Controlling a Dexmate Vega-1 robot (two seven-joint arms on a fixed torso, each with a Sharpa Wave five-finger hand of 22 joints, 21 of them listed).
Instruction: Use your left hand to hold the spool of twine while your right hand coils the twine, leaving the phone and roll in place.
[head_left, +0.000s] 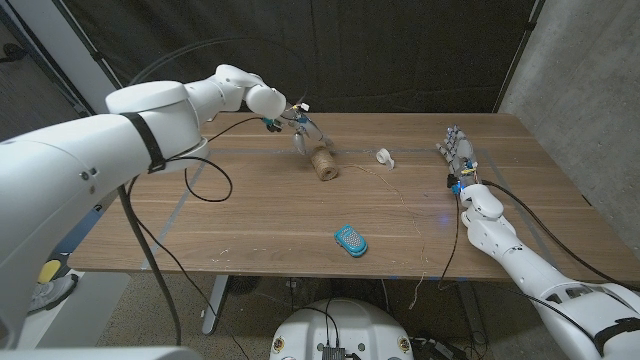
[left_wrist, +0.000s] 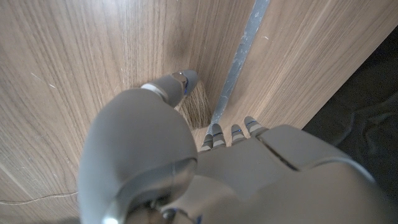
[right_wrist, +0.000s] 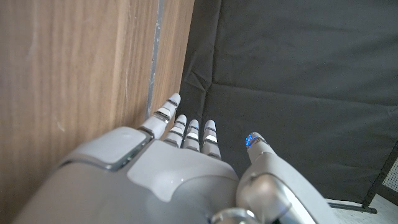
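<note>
Spool of twine (head_left: 324, 164) lies sideways — axis diagonal — left hand (head_left: 301, 131) touching.

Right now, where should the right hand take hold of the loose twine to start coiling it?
Probably on the loose twine lying across the table right of the spool, pinched from above: it lies flat and thin. The right hand stands nearby, fingers apart.

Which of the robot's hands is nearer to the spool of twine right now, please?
The left. The left hand is at the spool of twine, fingers on its far end. The right hand stands well off to the side, near the table's right edge.
</note>
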